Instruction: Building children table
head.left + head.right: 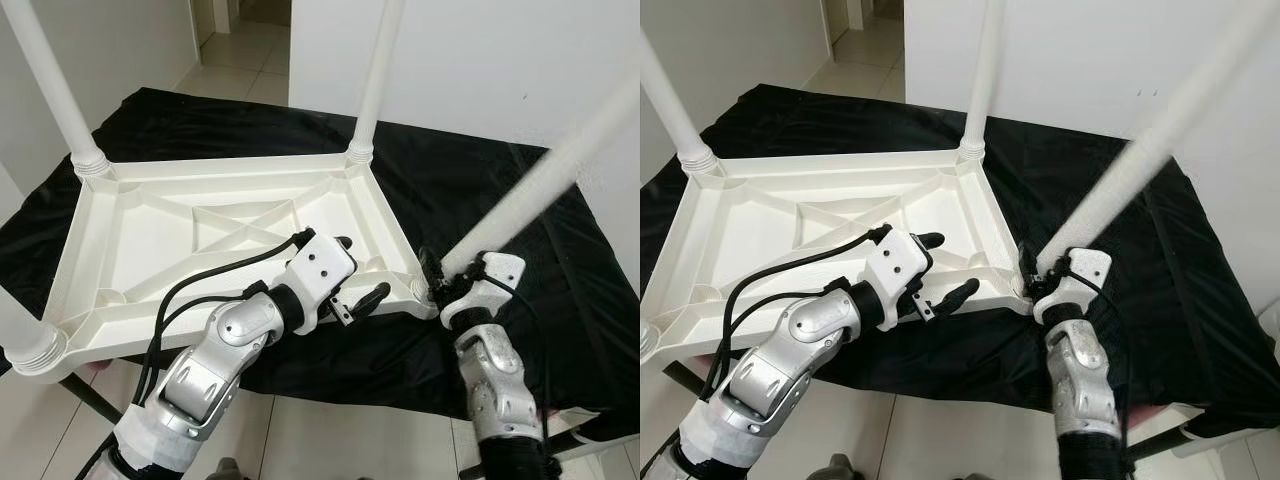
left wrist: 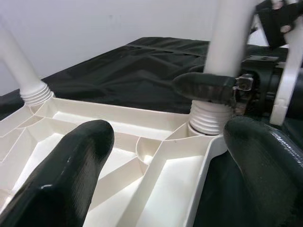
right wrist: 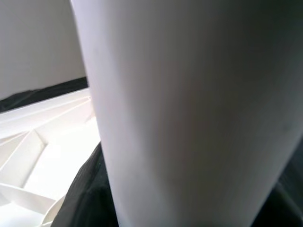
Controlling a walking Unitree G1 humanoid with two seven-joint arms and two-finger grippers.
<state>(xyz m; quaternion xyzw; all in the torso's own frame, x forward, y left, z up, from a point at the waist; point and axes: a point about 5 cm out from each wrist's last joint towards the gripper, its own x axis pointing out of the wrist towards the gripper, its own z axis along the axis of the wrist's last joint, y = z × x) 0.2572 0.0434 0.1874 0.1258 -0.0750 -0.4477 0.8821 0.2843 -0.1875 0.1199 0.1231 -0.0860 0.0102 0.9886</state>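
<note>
A white plastic table top (image 1: 110, 250) lies upside down on a black-covered surface. Three white legs stand in its corners: far left (image 1: 55, 85), far right (image 1: 377, 75) and near left (image 1: 22, 338). A fourth white leg (image 1: 520, 198) leans up and to the right from the near right corner. Its threaded end (image 2: 205, 119) sits at the corner socket. My right gripper (image 1: 440, 282) is shut on this leg just above the thread. My left gripper (image 1: 362, 270) is open, hovering over the top's near right edge beside that corner, holding nothing.
The black cloth (image 1: 480, 180) covers the whole work surface and hangs over its near edge. A white wall (image 1: 480, 60) stands close behind on the right. A doorway with a tiled floor (image 1: 240, 60) opens at the back left. Pale floor (image 1: 330, 440) lies below.
</note>
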